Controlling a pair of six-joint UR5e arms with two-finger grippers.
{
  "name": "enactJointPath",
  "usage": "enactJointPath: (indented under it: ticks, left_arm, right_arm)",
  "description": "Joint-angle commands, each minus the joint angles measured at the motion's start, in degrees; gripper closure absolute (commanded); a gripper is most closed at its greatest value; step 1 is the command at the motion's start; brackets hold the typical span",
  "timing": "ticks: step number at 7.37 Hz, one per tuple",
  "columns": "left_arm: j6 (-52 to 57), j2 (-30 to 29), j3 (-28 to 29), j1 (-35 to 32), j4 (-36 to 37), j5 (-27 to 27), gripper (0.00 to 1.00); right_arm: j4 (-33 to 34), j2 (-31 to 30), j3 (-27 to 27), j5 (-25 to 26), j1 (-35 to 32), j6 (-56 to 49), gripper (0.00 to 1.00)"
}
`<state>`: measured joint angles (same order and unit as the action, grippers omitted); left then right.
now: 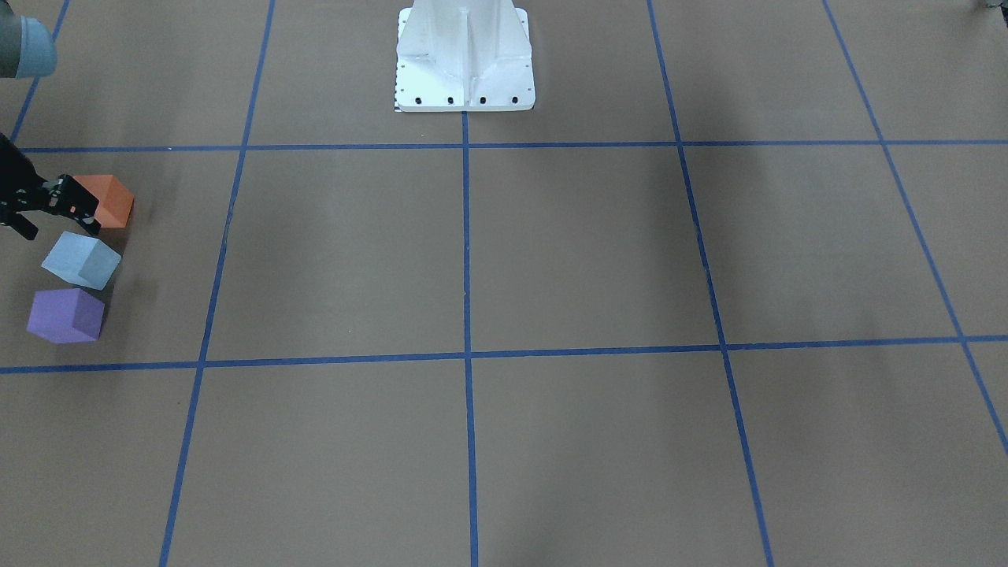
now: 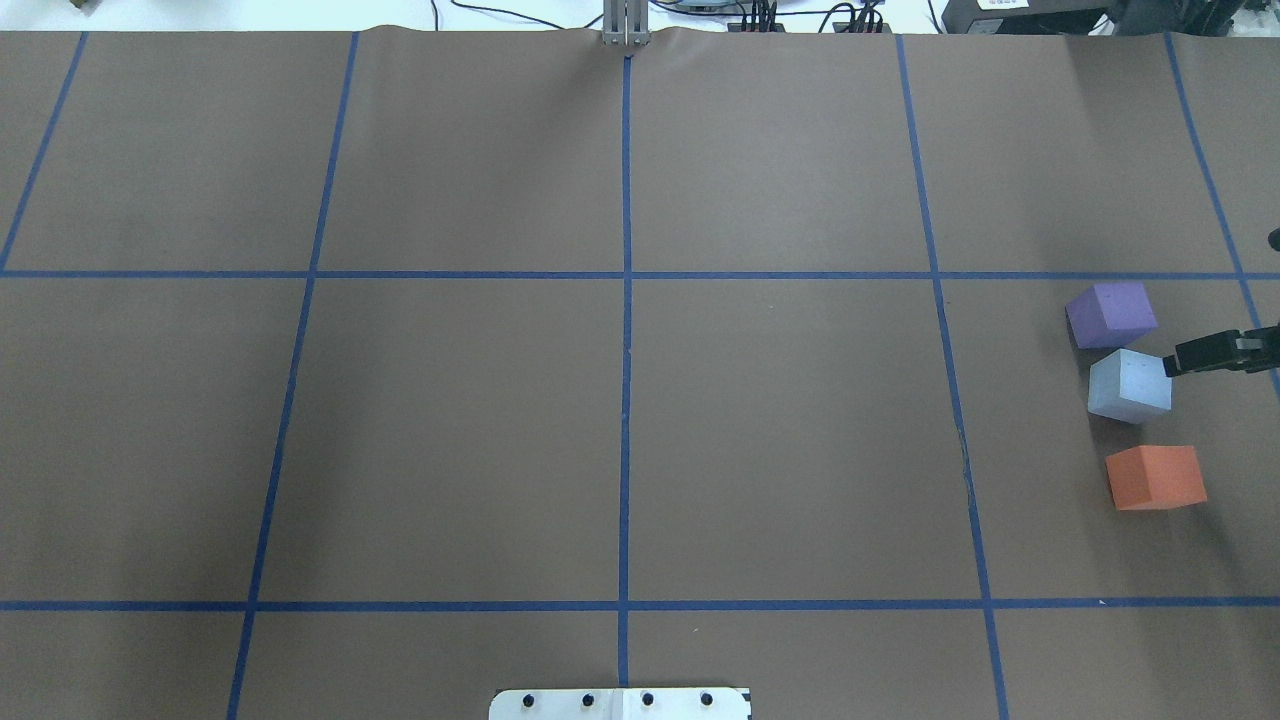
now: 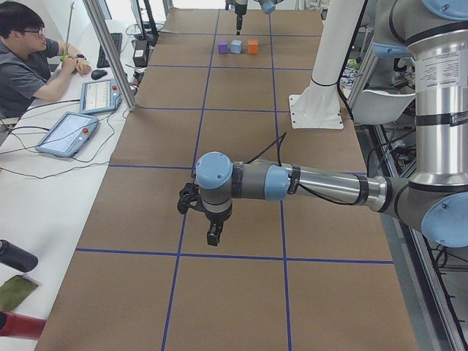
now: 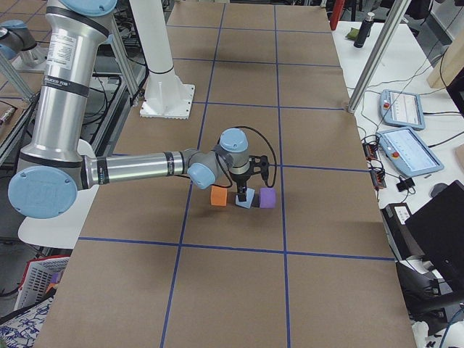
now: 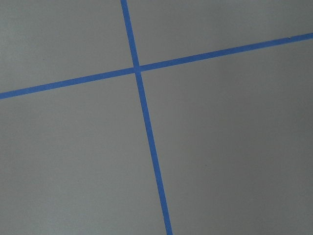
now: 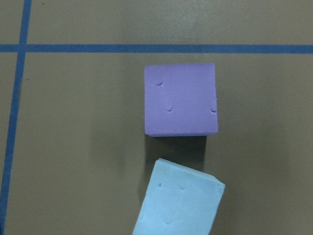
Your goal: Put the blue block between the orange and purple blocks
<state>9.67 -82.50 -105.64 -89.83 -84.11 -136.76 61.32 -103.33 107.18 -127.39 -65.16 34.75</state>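
- Well apart, left hand hangs over the surface; its opening I cannot tell.
- Skewed, the blue block sits between purple and orange, touching neither: placement looks done.
- Empty, fingers apart, right hand hovers just over it; only withdrawal seems left.

Right arm stretched out level, right gripper pointing down, jaws apart. Left arm likewise level, left gripper pointing down, jaws unreadable.

right tool: edge-cut | blue block: only bottom edge cropped, wrist view
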Motion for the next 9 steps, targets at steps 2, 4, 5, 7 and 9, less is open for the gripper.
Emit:
enactJointPath:
  ticks: [2,4,5,7,9]
  left_arm:
    - [0.35,-0.03,0.00,0.00,-0.09,0.09,0.00]
    - [0.52,0.06,-0.01,-0.08,0.00,0.09,0.00]
    - [0.35,0.58,0.69,-0.08,0.09,0.61,0.00]
    - [0.18,0.32,0.71,-0.35,-0.18,0.35,0.00]
    - [0.61,0.59,0.70,-0.96,-0.18,0.70,0.00]
  right_arm:
    - [25.77,0.05,3.30,-6.53,-22.57,-37.01,0.00]
    - [34.91,1.65,6.20,-6.03,-25.36,-40.55,0.00]
    - [34.83,1.20,6.03,-5.94,-25.36,-40.38,0.00]
    - [34.83,1.11,5.85,-5.94,-25.28,-39.67,0.00]
    - [34.83,1.20,5.59,-6.37,-25.19,-39.58,0.00]
